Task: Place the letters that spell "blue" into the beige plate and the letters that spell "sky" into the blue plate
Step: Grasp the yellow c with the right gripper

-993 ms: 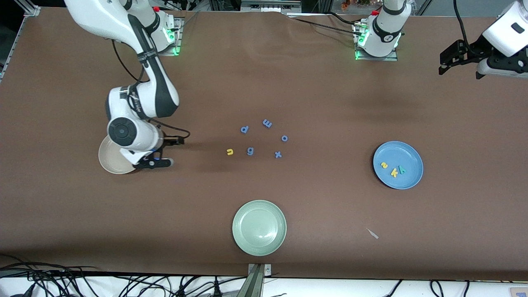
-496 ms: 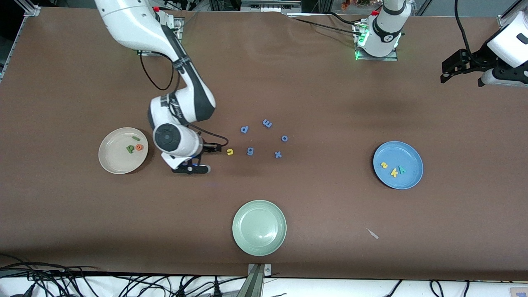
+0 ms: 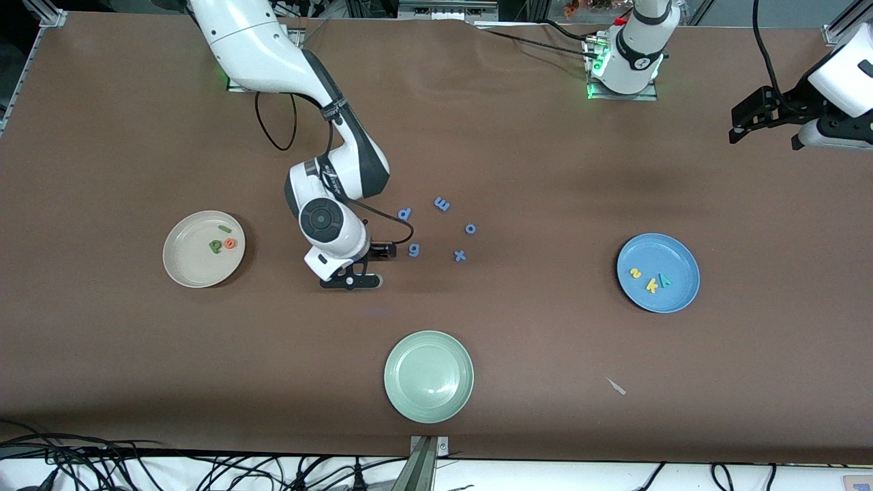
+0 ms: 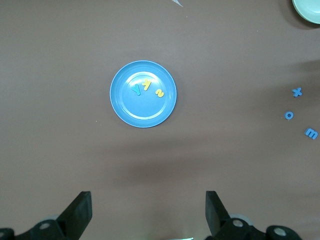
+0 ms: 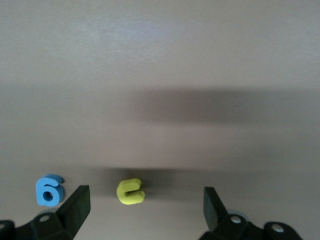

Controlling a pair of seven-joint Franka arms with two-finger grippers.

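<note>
Plates number three on the brown table (image 3: pixel 545 150): the beige plate (image 3: pixel 187 269) toward the right arm's end, the blue plate (image 3: pixel 672 296) toward the left arm's end, and a pale green plate (image 3: pixel 428 376) nearest the front camera. The beige plate holds three foam letters: a dark green l (image 3: pixel 224 228), a dark green b (image 3: pixel 215 246) and an orange e (image 3: pixel 230 243). The blue plate holds three: a yellow s (image 3: pixel 635 273), a yellow k (image 3: pixel 652 285) and a teal y (image 3: pixel 664 279).

Five periwinkle-blue letters (image 3: pixel 442 204) lie loose mid-table, between the two outer plates; they read roughly as p, m, o, g and x.

The yellow u (image 5: pixel 131 192) is hidden under the right arm in the front view; the right wrist view shows it flat on the table, between the spread fingers (image 5: pixel 75 207), just beside the periwinkle g (image 5: pixel 49 189).

The right gripper (image 3: pixel 365 266) hangs low over the yellow u, jaws wide, holding nothing. The left gripper (image 3: pixel 767 123) waits high over the left arm's end of the table, jaws wide and empty.
</note>
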